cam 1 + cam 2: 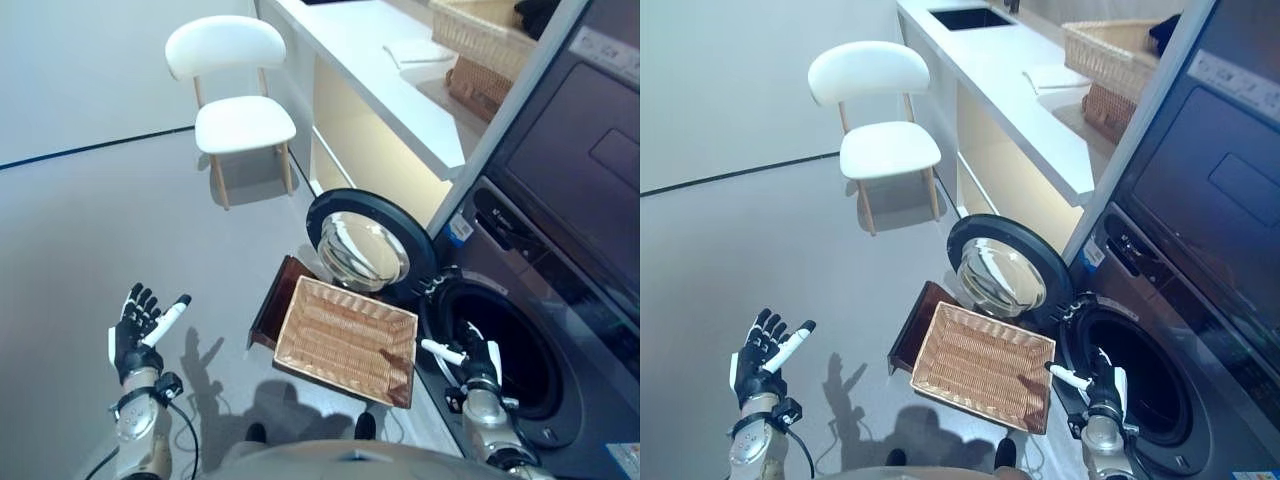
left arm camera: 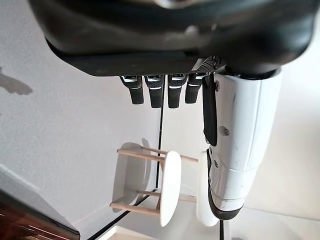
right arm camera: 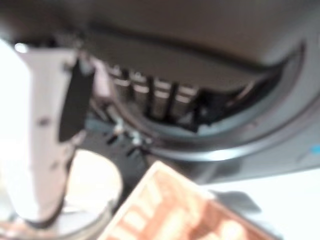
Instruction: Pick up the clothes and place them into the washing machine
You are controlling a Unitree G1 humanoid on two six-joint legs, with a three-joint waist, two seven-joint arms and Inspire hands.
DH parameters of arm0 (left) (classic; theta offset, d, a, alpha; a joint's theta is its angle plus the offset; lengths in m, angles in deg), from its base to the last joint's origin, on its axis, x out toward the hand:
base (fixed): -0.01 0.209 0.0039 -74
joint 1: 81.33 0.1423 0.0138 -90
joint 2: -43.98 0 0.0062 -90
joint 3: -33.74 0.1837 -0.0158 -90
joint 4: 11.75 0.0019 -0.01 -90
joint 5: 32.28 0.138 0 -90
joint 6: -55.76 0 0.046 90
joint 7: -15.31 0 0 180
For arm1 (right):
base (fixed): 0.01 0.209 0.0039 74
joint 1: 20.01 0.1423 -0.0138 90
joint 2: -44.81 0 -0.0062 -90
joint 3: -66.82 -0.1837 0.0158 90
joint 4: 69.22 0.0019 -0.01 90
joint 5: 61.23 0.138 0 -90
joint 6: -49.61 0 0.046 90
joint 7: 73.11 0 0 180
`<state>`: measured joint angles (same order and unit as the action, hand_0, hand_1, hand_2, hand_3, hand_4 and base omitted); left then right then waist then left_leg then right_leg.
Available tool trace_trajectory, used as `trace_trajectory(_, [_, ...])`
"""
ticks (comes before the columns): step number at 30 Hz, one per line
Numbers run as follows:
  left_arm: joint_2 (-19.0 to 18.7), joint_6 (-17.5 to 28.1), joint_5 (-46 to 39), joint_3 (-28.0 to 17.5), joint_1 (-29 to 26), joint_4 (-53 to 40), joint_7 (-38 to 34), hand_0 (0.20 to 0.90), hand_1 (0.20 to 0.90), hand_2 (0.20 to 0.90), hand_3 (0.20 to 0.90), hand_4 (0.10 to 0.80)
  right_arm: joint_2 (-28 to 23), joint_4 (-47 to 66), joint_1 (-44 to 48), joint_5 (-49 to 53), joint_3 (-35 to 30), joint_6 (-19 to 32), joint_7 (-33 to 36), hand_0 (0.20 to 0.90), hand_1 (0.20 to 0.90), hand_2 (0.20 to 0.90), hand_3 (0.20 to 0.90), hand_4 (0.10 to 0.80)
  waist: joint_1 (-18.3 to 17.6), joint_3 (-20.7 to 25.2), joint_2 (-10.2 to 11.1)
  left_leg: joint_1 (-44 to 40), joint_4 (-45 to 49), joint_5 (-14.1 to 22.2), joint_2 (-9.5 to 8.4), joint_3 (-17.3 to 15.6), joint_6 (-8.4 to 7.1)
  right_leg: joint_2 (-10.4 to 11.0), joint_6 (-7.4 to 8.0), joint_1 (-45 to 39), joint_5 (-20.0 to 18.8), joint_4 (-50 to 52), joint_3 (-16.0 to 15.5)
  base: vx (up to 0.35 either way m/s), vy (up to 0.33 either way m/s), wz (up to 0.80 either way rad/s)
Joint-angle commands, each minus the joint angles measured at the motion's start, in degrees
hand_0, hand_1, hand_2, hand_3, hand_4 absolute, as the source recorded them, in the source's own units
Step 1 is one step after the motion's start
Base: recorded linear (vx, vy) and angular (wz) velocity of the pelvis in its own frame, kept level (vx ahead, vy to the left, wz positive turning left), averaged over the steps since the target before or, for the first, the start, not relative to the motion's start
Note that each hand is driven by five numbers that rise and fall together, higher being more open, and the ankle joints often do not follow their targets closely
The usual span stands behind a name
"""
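The shallow wicker basket [image 1: 345,338] rests on a low dark brown box [image 1: 272,303] beside the washing machine [image 1: 540,330]; no clothes lie in it. The machine's round door [image 1: 368,243] stands open and the dark drum [image 1: 500,345] is exposed. My right hand [image 1: 482,365] is open at the drum's mouth, just right of the basket, holding nothing; it also shows in the right wrist view [image 3: 150,95]. My left hand [image 1: 138,333] is open and empty over the floor, well left of the basket, and it also shows in the left wrist view [image 2: 165,90].
A white chair [image 1: 232,100] stands on the grey floor at the back. A white counter [image 1: 385,70] runs along the right, with wicker baskets [image 1: 480,40] and a folded white cloth [image 1: 420,48] on it.
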<state>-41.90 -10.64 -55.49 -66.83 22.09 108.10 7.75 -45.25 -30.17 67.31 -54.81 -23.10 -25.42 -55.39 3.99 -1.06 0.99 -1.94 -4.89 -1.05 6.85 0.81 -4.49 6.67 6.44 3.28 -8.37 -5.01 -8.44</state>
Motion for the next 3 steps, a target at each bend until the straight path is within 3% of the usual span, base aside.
trace_trajectory(1, [-2.55,3.85,1.45,-1.27,-4.44,-0.67,0.01,0.9,0.9,0.9,0.9,0.8,-0.69,5.87,2.05,1.03,-0.68,4.59,0.44,0.9,0.9,0.9,0.9,0.8,0.95,1.48,0.65,-3.16,-0.11,1.46,-1.07,-1.35,-2.95,-0.61,1.61,-3.31,4.18,0.43,-0.21,0.041,-0.001,0.02])
trace_trajectory(3, [-2.51,3.76,1.68,-1.11,-4.5,-0.4,-0.15,0.9,0.9,0.9,0.9,0.8,-0.03,6.23,1.91,1.68,-0.62,4.85,0.3,0.9,0.9,0.9,0.9,0.8,1.05,1.92,0.76,-3.75,-0.11,1.58,-0.98,-1.4,-2.92,-0.68,1.56,-3.98,4.39,0.41,-0.29,0.037,-0.001,0.01])
